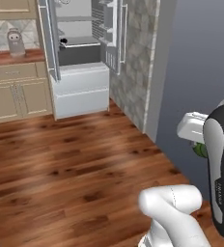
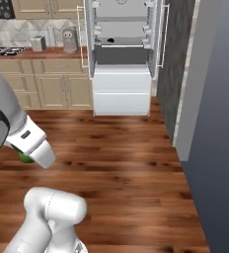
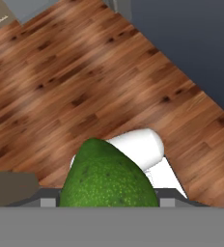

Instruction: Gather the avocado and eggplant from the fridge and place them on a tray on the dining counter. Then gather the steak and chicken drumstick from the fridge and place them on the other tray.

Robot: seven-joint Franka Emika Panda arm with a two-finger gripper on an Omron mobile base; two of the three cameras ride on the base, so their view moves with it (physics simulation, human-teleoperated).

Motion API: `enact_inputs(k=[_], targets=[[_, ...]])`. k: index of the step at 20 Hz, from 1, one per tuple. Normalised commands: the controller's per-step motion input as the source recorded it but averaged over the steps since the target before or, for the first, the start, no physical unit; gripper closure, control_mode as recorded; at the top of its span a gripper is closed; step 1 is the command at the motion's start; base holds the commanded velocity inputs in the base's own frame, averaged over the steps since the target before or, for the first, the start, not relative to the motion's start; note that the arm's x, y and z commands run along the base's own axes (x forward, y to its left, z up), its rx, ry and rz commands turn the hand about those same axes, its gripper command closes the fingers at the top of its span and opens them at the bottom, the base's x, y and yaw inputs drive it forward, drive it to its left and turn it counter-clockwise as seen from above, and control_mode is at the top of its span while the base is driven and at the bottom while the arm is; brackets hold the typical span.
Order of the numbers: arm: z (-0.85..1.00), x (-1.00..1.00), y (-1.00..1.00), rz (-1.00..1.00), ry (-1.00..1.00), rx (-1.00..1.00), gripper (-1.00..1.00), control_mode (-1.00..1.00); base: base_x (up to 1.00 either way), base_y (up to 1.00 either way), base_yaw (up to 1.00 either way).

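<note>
Right now your pincer is closed on the avocado, which sits low in the hand view, directly against the camera, with the wood floor beneath it; in the left base view a sliver of green shows at the wrist, and in the right base view another sliver peeks under the white hand. The fingertips themselves are hidden behind the fruit, so you cannot judge how deep the grip goes. My worry is a slip: the avocado is a rounded, tapering pear shape with a pebbled, slightly glossy skin, and a rounded body like that can roll or squeeze out between flat pads if the base turns sharply or the arm swings fast. A drop here would land on hard planks and likely roll away. The fridge stands open well ahead of you at the end of the floor, both doors swung out, with pale shelves and a dark item on one shelf that is too small to name. The grey wall is close on the arm's right side, so a wide swing could clip it. No tray or dining desk is visible yet, so carry steadily.
</note>
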Motion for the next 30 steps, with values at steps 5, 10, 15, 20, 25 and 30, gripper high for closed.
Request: enact_inputs(k=[5,10,15,20,25,30], targets=[[0.00,0.00,0.00,0.00,0.00,0.00,1.00,1.00,-1.00,0.36,-0.01],[0.00,0.00,0.00,0.00,0.00,0.00,1.00,1.00,-1.00,0.34,0.00],[0.00,0.00,0.00,0.00,0.00,0.00,1.00,1.00,-1.00,0.35,-0.01],[0.00,0.00,0.00,0.00,0.00,0.00,1.00,1.00,-1.00,0.39,0.00],[0.00,0.00,0.00,0.00,0.00,0.00,1.00,1.00,-1.00,0.43,-0.01],[0.00,0.00,0.00,0.00,0.00,0.00,1.00,1.00,-1.00,0.55,0.00]])
